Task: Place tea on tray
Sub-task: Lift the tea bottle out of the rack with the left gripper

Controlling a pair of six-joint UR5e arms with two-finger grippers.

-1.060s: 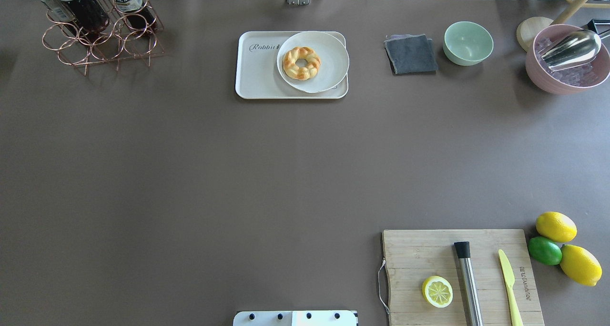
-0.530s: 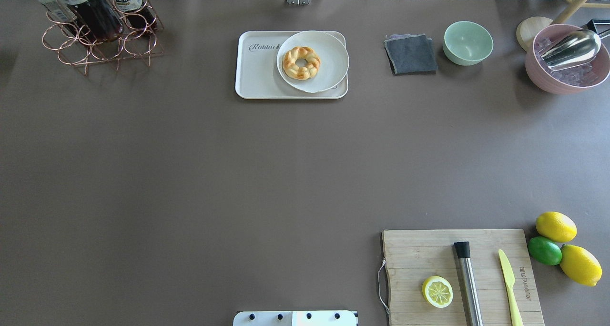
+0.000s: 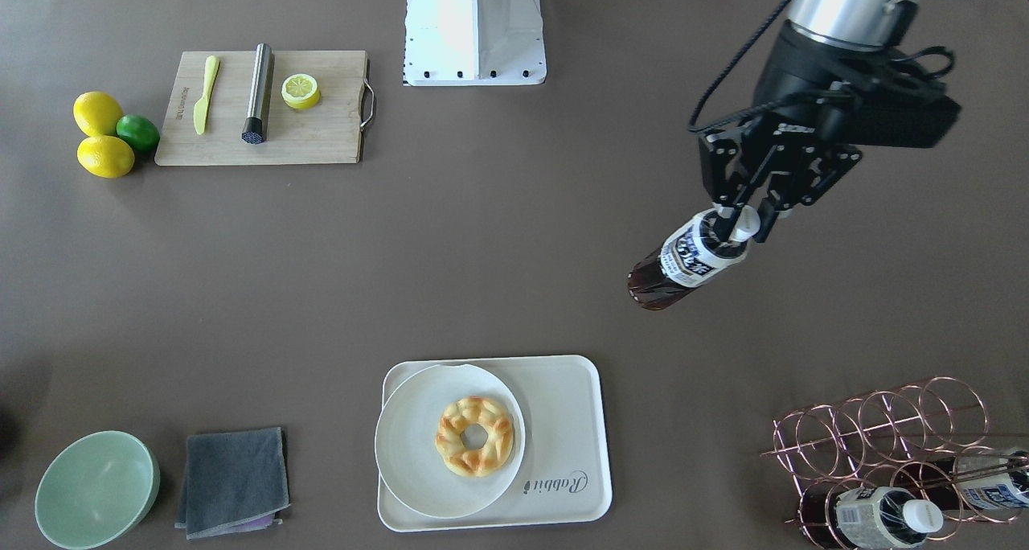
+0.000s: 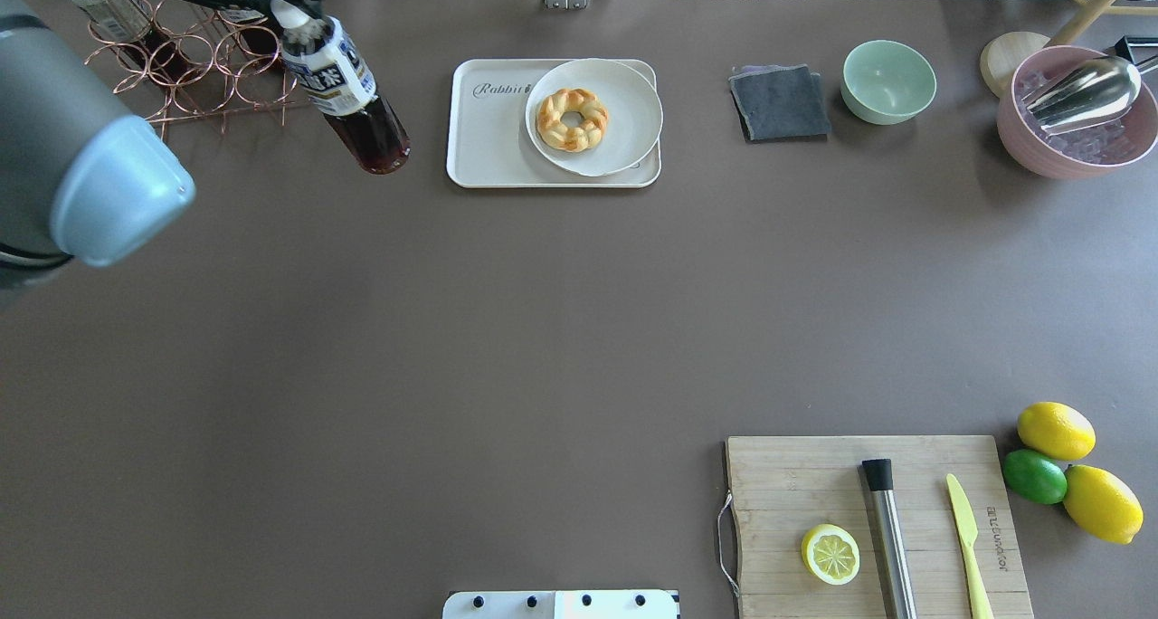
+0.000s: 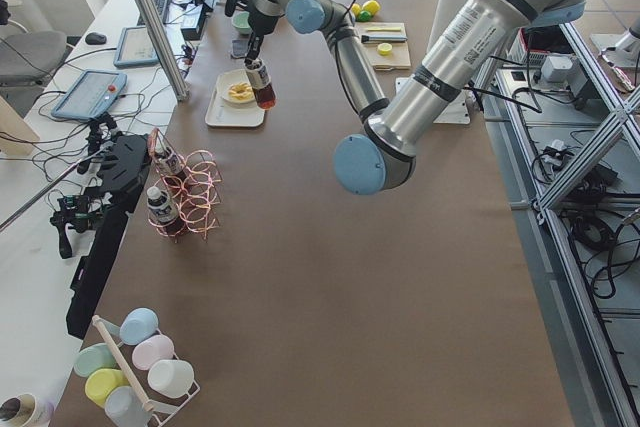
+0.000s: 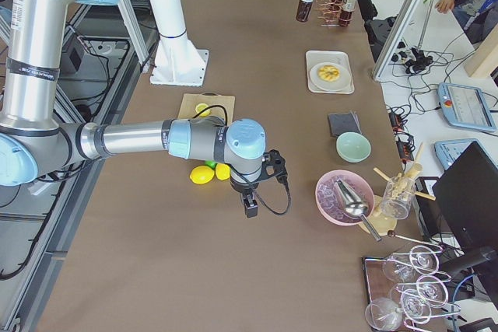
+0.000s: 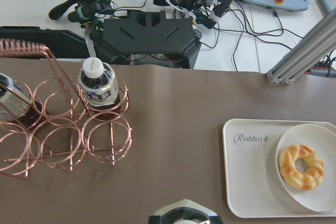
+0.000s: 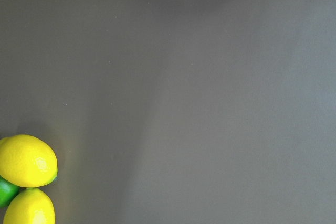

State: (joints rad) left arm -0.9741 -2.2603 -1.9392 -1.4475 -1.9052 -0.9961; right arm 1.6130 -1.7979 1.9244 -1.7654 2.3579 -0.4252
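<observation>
My left gripper [image 3: 735,224] is shut on the white cap of a tea bottle [image 3: 687,260] with dark liquid and a white-and-blue label. The bottle [image 4: 346,99] hangs tilted above the table, between the copper rack and the tray, just left of the tray. The cream tray [image 4: 488,144] with "Rabbit" lettering lies at the table's far middle; it also shows in the front view [image 3: 563,421] and the left wrist view [image 7: 252,182]. My right gripper [image 6: 249,206] shows only in the exterior right view, beside the lemons; I cannot tell whether it is open or shut.
A white plate [image 4: 624,135] with a ring pastry [image 4: 572,119] covers the tray's right part. The copper rack [image 3: 884,429] holds two more bottles [image 3: 876,511] [image 3: 989,479]. A grey cloth [image 4: 780,103], a green bowl [image 4: 888,80], a cutting board [image 4: 814,483] and lemons [image 4: 1055,430] lie to the right.
The tea bottle has left the rack at the far left and moved right, close to the tray's left edge. The left arm has come into the overhead view.
</observation>
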